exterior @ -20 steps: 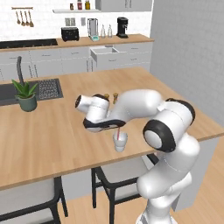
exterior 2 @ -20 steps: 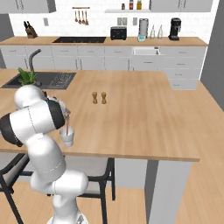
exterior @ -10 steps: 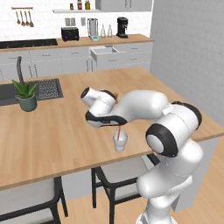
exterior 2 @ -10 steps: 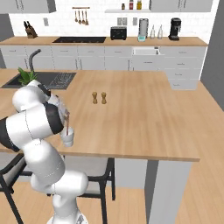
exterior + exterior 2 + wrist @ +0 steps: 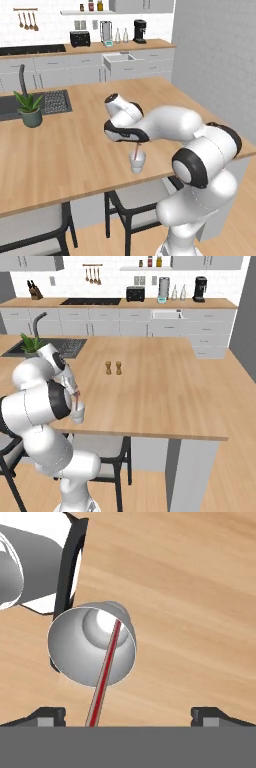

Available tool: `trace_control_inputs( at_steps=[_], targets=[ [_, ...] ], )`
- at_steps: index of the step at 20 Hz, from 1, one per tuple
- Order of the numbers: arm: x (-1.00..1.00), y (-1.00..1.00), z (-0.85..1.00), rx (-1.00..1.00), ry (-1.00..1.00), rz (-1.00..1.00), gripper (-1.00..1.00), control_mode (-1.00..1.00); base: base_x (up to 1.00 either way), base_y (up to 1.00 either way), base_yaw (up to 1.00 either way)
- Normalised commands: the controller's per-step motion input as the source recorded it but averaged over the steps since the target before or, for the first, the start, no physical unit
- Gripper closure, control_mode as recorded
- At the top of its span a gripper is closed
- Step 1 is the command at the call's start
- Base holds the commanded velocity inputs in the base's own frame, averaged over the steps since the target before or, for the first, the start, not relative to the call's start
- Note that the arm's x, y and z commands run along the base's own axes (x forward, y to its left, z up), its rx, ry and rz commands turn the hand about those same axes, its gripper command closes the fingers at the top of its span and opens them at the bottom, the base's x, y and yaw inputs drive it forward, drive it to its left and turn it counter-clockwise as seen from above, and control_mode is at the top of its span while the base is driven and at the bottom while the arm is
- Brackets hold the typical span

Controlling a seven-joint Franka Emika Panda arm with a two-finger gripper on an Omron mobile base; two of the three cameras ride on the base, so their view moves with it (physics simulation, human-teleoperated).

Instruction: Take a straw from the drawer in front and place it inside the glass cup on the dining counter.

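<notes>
My jaws (image 5: pixel 128 714) stand wide open and empty above the glass cup (image 5: pixel 92 644), where the straw (image 5: pixel 105 672) leans from 12 to 6 o'clock, near the worktop (image 5: pixel 75 150) edge.

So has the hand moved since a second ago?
Yes. The hand has tilted above the glass cup on the dining counter, leaving the straw standing in it, fingers spread wide apart.

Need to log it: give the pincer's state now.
Pincer: open, holding nothing; the straw stands in the cup below it.
</notes>
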Motion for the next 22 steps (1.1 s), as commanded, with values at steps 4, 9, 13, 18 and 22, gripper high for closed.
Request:
trace_control_inputs(
  at_steps=[4,9,13,18,22],
  targets=[
    [-0.22,0.02,-0.16,0.19,0.0,0.04,-1.0,-1.0,0.0,0.0,0.0],
    [-0.24,0.08,-0.02,0.19,0.0,0.05,-1.0,-1.0,0.0,0.0,0.0],
    [-0.5,0.03,0.49,0.18,-0.04,0.01,-1.0,-1.0,0.0,0.0,0.0],
    [-0.6,-0.06,0.99,0.1,-0.14,0.0,-1.0,-1.0,0.0,0.0,0.0],
    [-0.31,-0.29,1.0,0.03,-0.09,0.0,-1.0,-1.0,0.0,0.0,0.0]
  ],
)
